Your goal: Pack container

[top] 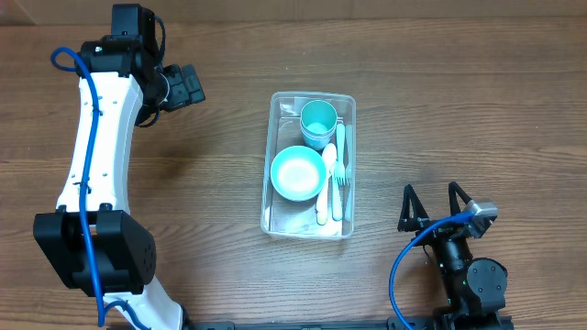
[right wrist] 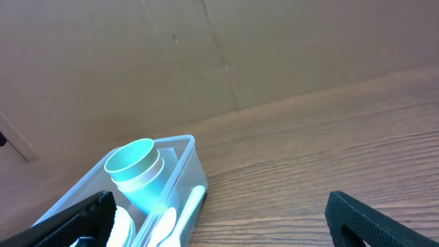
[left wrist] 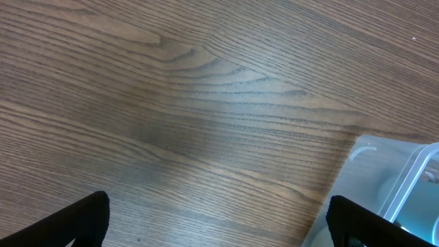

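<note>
The clear rectangular container (top: 310,101) sits mid-table. Inside it are a light-blue cup (top: 318,120) at the far end, a light-blue bowl (top: 297,172) and white and blue cutlery (top: 336,179) along the right side. My left gripper (top: 188,87) is open and empty, far left of the container; its wrist view shows bare wood and a container corner (left wrist: 411,171). My right gripper (top: 438,206) is open and empty near the front right, apart from the container (right wrist: 180,147); its wrist view shows the cup (right wrist: 137,171).
The left arm (top: 96,156) stretches along the left side of the wooden table. A brown cardboard wall (right wrist: 206,55) stands behind the table in the right wrist view.
</note>
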You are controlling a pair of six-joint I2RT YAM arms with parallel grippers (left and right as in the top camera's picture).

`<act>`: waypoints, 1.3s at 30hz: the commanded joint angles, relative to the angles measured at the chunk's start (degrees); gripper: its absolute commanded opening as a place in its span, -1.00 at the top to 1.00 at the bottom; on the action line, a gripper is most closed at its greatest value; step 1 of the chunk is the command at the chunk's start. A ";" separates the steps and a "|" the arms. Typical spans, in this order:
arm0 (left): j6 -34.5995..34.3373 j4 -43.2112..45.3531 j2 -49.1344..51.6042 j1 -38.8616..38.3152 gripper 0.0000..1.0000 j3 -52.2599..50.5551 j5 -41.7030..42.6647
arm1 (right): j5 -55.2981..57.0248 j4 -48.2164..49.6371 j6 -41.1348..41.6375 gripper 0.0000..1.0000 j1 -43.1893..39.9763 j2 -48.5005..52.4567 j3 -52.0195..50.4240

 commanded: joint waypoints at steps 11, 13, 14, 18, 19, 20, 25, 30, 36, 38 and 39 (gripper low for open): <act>1.29 -0.17 -1.84 0.13 -1.00 1.40 -0.28 | 0.48 0.35 -0.17 -1.00 -0.17 -0.52 -0.59; 1.29 -0.17 -2.45 0.13 -1.00 1.40 -0.31 | 0.48 0.35 -0.17 -1.00 -0.17 -0.52 -0.59; 1.29 -0.17 -3.41 0.07 -1.00 1.40 -0.31 | 0.48 0.35 -0.17 -1.00 -0.17 -0.52 -0.59; 1.29 -0.17 -10.10 -0.46 -1.00 1.40 -0.31 | 0.48 0.35 -0.17 -1.00 -0.17 -0.52 -0.59; 1.29 -0.15 -12.76 -0.74 -1.00 1.38 -0.28 | 0.48 0.35 -0.17 -1.00 -0.17 -0.52 -0.59; 1.29 -0.20 -15.41 -1.01 -1.00 1.40 -0.31 | 0.48 0.35 -0.17 -1.00 -0.17 -0.52 -0.59; 1.29 -0.20 -30.62 -1.42 -1.00 1.40 -0.28 | 0.48 0.35 -0.17 -1.00 -0.17 -0.52 -0.59; 1.29 -0.20 -46.45 -1.42 -0.99 1.38 -0.28 | 0.48 0.35 -0.17 -1.00 -0.17 -0.52 -0.59; 1.29 -2.12 -63.69 -1.42 -1.00 -0.35 -1.27 | 0.48 0.35 -0.17 -1.00 -0.17 -0.52 -0.59; 1.29 -2.40 -69.35 -1.42 -0.99 -3.15 -1.25 | 0.48 0.35 -0.17 -1.00 -0.15 -0.52 -0.59; 1.29 -2.40 -71.91 -1.42 -1.00 -4.83 -1.25 | 0.48 0.35 -0.17 -1.00 -0.17 -0.52 -0.59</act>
